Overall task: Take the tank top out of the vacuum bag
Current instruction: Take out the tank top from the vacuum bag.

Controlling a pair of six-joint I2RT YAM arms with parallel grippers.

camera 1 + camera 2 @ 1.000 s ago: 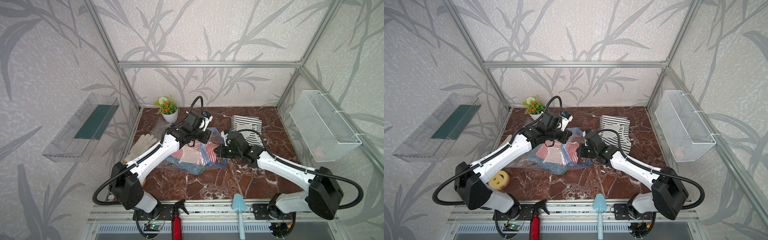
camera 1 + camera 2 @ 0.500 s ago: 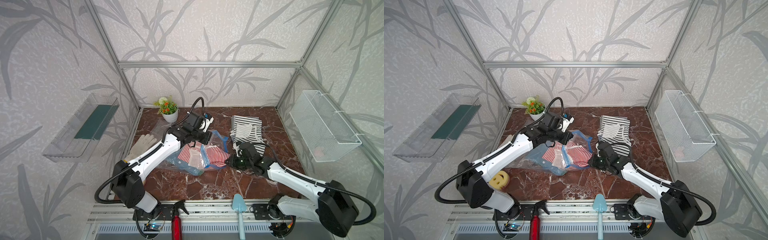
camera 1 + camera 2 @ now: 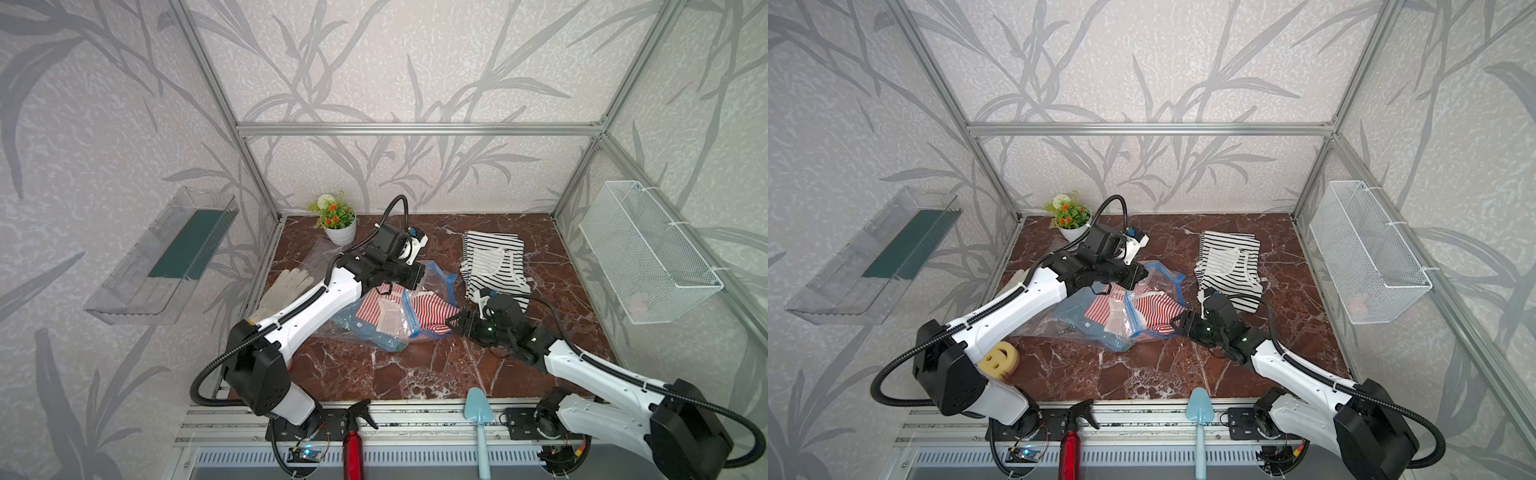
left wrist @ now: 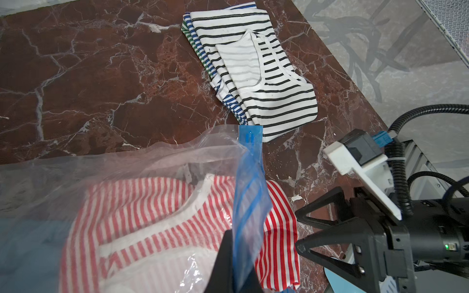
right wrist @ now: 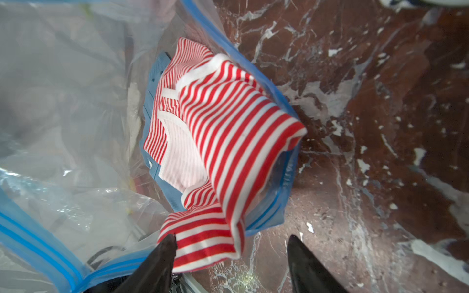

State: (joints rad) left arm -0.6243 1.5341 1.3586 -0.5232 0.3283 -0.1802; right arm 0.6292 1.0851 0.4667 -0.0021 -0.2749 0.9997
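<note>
The red-striped tank top (image 5: pixel 228 121) sticks halfway out of the bag (image 5: pixel 63 114), in the middle of the bench (image 3: pixel 415 374). Its loose end lies between the wide-spread fingers of the right pincer (image 5: pixel 229 238), not gripped. The left pincer (image 4: pixel 238 269) is clenched on the bag's blue strip.

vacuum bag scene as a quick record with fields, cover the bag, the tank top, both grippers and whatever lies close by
vacuum bag: clear, blue zip strip, mouth open, lying on the marble table
tank top: red-and-white striped, partly out over the zip strip, rest inside the bag
left gripper: shut on the bag's zip edge, holding it up
right gripper: open, jaws apart at the tank top's free end
nearby: pile of folded striped tops, beside the bag's mouth
</note>
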